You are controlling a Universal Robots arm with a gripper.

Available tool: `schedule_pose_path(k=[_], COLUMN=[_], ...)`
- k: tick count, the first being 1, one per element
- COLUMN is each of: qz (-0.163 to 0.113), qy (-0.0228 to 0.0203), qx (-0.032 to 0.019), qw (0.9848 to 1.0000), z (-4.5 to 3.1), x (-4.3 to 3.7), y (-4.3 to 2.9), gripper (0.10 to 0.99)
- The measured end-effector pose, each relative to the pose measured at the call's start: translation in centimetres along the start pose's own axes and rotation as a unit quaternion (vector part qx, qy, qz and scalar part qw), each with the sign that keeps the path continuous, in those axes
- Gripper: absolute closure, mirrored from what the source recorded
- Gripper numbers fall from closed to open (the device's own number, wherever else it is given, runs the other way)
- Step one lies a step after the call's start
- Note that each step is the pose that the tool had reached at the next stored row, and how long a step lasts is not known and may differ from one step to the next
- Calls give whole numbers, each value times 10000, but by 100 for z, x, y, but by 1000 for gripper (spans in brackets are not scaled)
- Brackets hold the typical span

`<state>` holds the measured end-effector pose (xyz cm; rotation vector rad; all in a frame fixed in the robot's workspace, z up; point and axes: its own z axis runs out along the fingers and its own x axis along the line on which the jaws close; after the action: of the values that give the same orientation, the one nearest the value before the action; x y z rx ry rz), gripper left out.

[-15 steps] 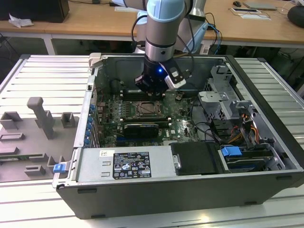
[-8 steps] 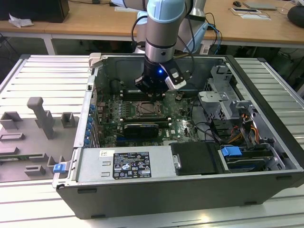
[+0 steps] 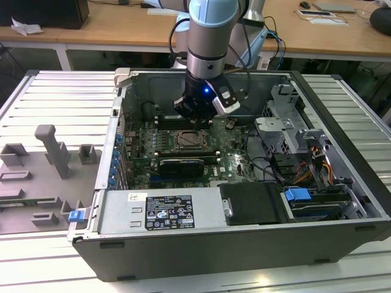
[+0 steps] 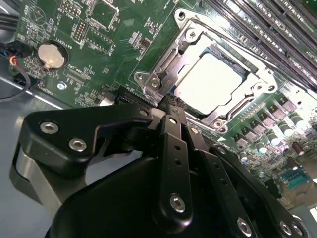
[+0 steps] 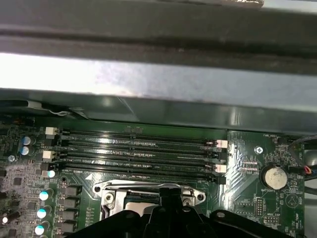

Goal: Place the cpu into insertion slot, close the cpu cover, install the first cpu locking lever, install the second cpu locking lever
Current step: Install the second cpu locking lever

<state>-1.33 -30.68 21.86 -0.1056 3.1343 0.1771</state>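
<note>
Second wrist view: my gripper (image 4: 171,101) (fingers pressed together, holding nothing) hovers beside the cpu (image 4: 210,82), seated under the cpu cover (image 4: 262,79).

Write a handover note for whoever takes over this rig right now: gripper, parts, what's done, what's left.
Gripper: shut, nothing seen in it, tip at the rim of the insertion slot.
The cpu sits in the slot; the cpu cover lies flat around it.
Done: cpu placed, cover down.
Left: the two locking levers; I cannot tell whether either is latched.
</note>
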Motion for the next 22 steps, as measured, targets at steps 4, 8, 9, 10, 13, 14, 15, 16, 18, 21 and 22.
schedule_pose_path(k=[4,8,9,10,13,14,15,16,18,21,22], qz=[0,0,-1,-1,0,0,0,1,0,0,-1], qy=[0,0,-1,0,0,0,0,0,0,1,1], qx=[0,-1,-2,0,0,-1,-1,-1,0,3,6], qw=[10000,10000,10000,10000,10000,10000,10000,10000,10000,10000,10000], z=[-71,-102,-101,-104,-107,-108,-109,-109,-109,-118,-131], x=[0,0,-1,0,3,3,4,4,4,4,4], y=[8,12,11,2,-34,-45,-50,-53,-55,-54,-52], gripper=[980,980,980,980,980,980,980,980,980,980,980])
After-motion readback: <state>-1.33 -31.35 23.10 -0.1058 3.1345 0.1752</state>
